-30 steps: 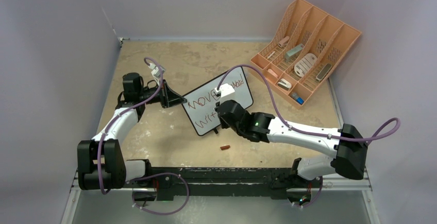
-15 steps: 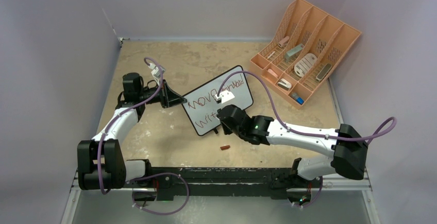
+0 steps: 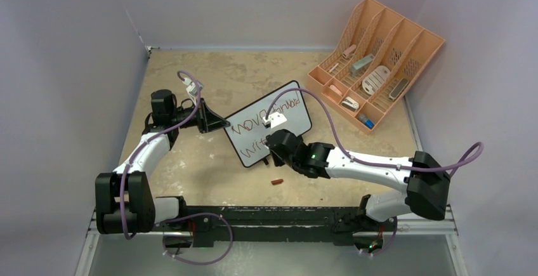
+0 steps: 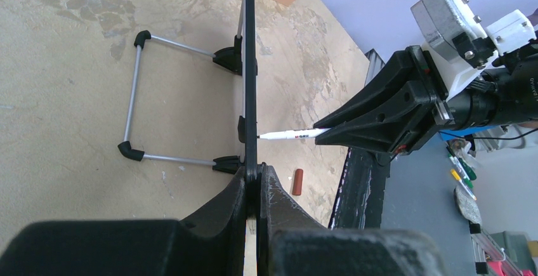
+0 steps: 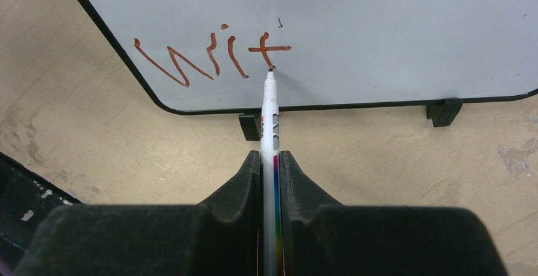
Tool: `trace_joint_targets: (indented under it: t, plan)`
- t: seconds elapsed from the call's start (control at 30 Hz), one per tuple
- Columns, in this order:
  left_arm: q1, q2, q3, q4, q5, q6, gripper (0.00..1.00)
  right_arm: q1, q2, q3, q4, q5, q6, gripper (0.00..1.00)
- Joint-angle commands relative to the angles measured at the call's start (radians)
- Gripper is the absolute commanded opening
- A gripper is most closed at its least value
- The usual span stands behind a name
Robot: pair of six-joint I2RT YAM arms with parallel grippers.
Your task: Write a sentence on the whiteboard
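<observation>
The whiteboard (image 3: 301,122) stands tilted on its black feet at mid-table, with red-brown writing in two lines. My left gripper (image 3: 222,124) is shut on its left edge; the left wrist view shows the board (image 4: 250,66) edge-on between the jaws of that gripper (image 4: 252,173). My right gripper (image 5: 270,157) is shut on a white marker (image 5: 269,114). The marker's tip sits at the foot of the "t" in "Writ" on the board (image 5: 380,28). In the top view the right gripper (image 3: 273,152) is at the board's lower edge.
A red marker cap (image 3: 277,181) lies on the table in front of the board. A peach slotted organizer (image 3: 415,66) with small items stands at the back right. Grey walls close in the table on the left and at the back.
The right arm has dropped toward the near edge, bringing the marker down to the foot of the "t". The word at the top right now shows. The left arm has not moved.
</observation>
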Motion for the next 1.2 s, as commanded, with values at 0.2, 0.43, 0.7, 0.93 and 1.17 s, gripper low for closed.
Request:
trace_joint_targets:
  t: [0.2, 0.43, 0.7, 0.93, 1.17]
  plan:
    - [-0.003, 0.008, 0.025, -0.01, -0.003, 0.029, 0.0, -0.001, 0.009, 0.02, 0.022, 0.007, 0.007, 0.0]
    - [-0.003, 0.008, 0.025, -0.01, -0.002, 0.029, 0.0, -0.001, 0.012, 0.024, 0.021, 0.011, 0.006, 0.0]
    - [-0.003, 0.008, 0.023, -0.01, -0.001, 0.029, 0.0, -0.001, 0.009, 0.024, 0.009, 0.034, 0.01, 0.0]
    - [-0.003, 0.008, 0.023, -0.01, 0.001, 0.029, 0.0, -0.002, 0.0, 0.024, 0.0, 0.058, 0.018, 0.0]
    - [-0.003, 0.006, 0.023, -0.01, 0.001, 0.029, 0.0, -0.001, -0.013, 0.024, -0.002, 0.075, 0.023, 0.0]
